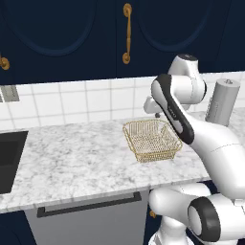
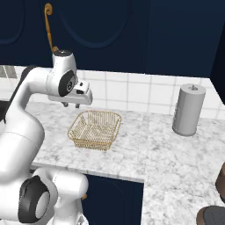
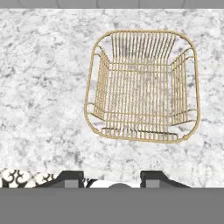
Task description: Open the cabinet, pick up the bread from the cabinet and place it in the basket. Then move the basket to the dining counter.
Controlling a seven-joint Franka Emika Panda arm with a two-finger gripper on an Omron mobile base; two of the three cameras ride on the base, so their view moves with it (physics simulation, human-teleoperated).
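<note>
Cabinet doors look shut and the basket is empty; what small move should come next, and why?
Probably raise the gripper toward the long brass handle: the cabinet is closed, the basket holds no bread, and the fingers grip nothing.

Both base views look forward and down from behind the arm, left and right, sharing the basket [image 1: 152, 139] on the worktop [image 1: 72, 158]. The hand view looks steeply down on it, closer.

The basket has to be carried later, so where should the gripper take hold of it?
Judging by its shape, grip the thin gold rim of the basket from straight above, one finger inside a flaring wall and one outside. It sits upright and empty on the marbled worktop.
</note>
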